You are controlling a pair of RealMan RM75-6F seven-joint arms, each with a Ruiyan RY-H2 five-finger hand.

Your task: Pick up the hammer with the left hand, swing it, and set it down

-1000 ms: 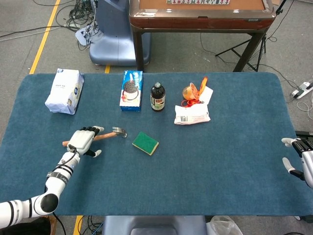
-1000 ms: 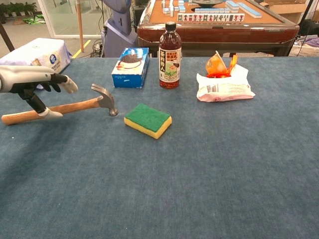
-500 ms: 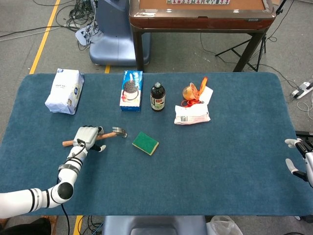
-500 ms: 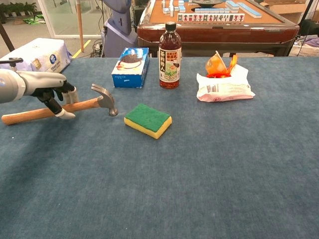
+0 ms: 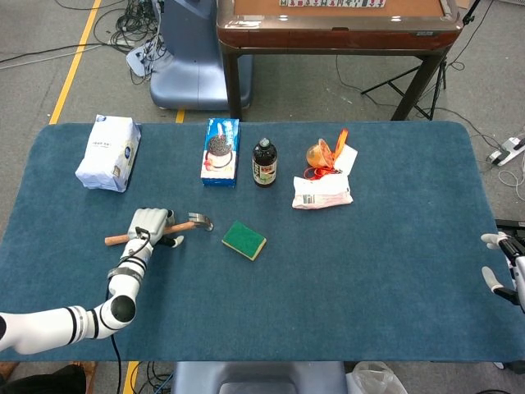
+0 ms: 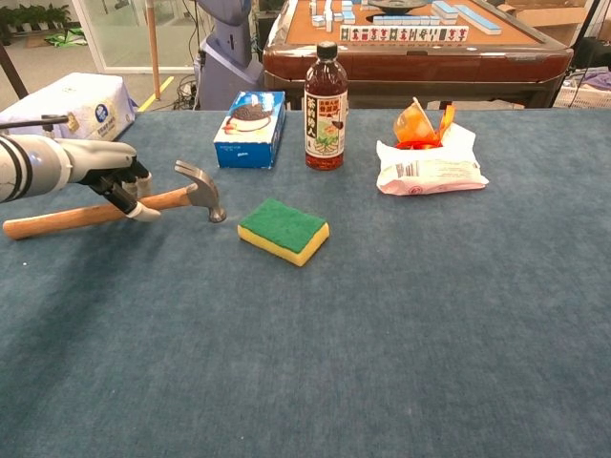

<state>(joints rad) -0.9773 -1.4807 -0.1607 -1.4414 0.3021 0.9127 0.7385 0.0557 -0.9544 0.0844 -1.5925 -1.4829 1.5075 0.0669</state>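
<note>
The left hand (image 6: 115,176) covers the middle of the hammer (image 6: 57,218) handle. The right hand (image 5: 507,264) is cut by the frame's right edge.

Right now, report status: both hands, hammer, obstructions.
Left hand wrapped over the hammer handle, hammer flat on the table. Right hand open at the right edge, empty. Sponge lies close beside the hammer head.

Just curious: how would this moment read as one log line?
left hand over hammer handle | hammer flat on table | right hand idle at edge
</note>
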